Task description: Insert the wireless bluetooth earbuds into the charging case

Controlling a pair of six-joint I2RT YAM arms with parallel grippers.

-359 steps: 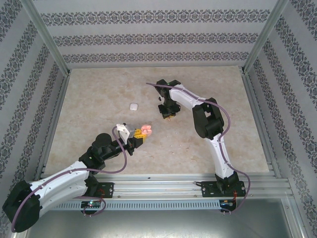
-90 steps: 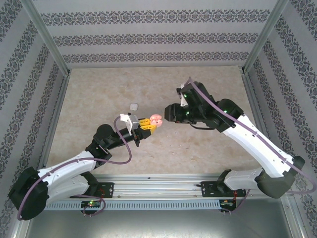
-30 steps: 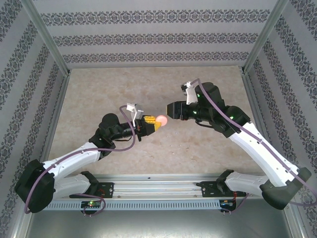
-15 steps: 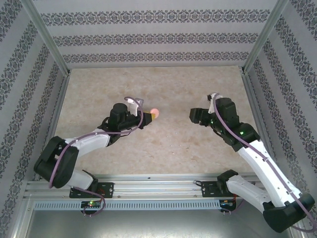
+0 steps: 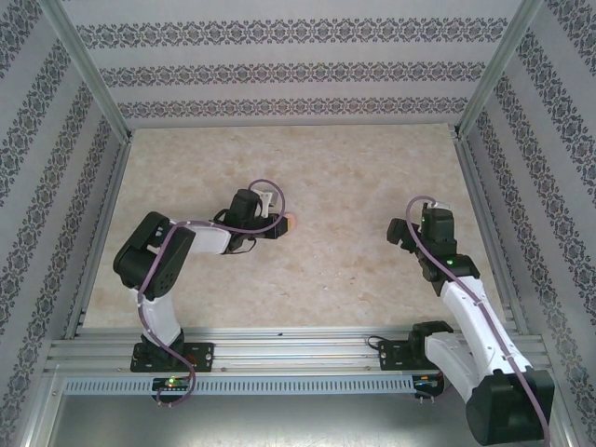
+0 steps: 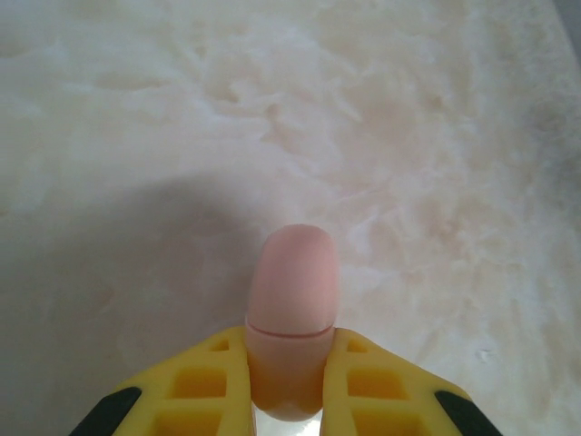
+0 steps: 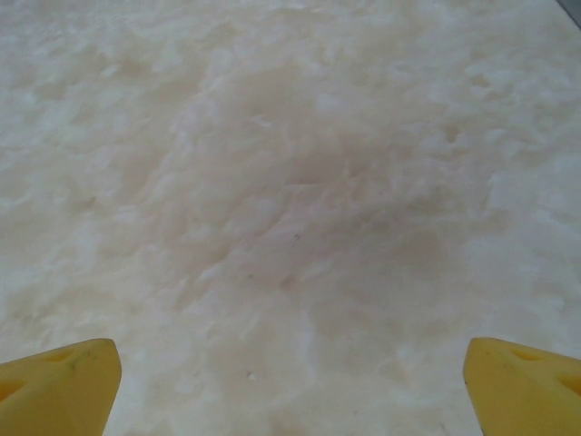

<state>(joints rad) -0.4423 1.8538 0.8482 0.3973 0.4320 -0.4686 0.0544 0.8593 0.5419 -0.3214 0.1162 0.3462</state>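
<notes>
**Charging case pinched between the left jaws**

The pink charging case (image 6: 290, 309) sits low and central in the left wrist view. The left gripper (image 6: 289, 350) clamps its lower half between yellow fingers (image 6: 204, 381), and its rounded end juts past the tips. A thin seam crosses it. From above, it hangs just left of centre. The right gripper (image 7: 290, 368), middle right in the top view, is spread wide over bare table (image 7: 300, 182).

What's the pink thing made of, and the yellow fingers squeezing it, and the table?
Pink case: probably smooth matte plastic, with a soft sheen and a thin seam. Yellow fingers: likely hard plastic, with molded square pockets. Table: looks like pale marble, though the cloudy veins may be just printed.
</notes>
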